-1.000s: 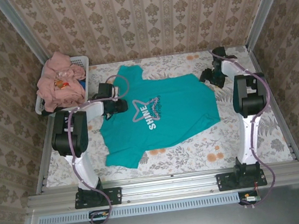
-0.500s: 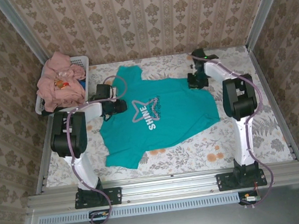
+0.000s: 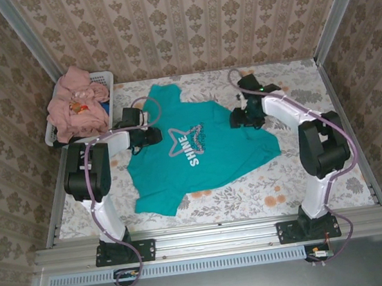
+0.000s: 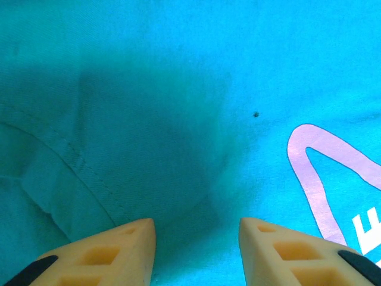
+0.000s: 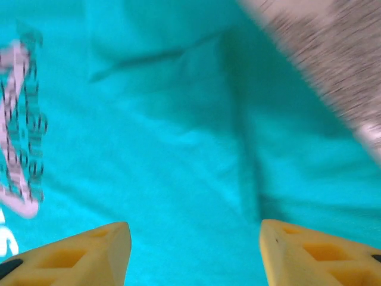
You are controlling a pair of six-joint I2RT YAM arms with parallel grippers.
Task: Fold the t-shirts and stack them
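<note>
Lying flat on the floral table [image 3: 301, 185], the teal SHINE t-shirt [image 3: 206, 156] is looking limp and light; left gripper [image 4: 196, 225] and right gripper [image 5: 193, 227] are hanging over it, jaws parted, gripping nothing; pinching hems is seeming wisest

Teal t-shirt [image 3: 213, 151], floral table [image 3: 280, 189], salmon-pink t-shirts [image 3: 75, 110]
</note>
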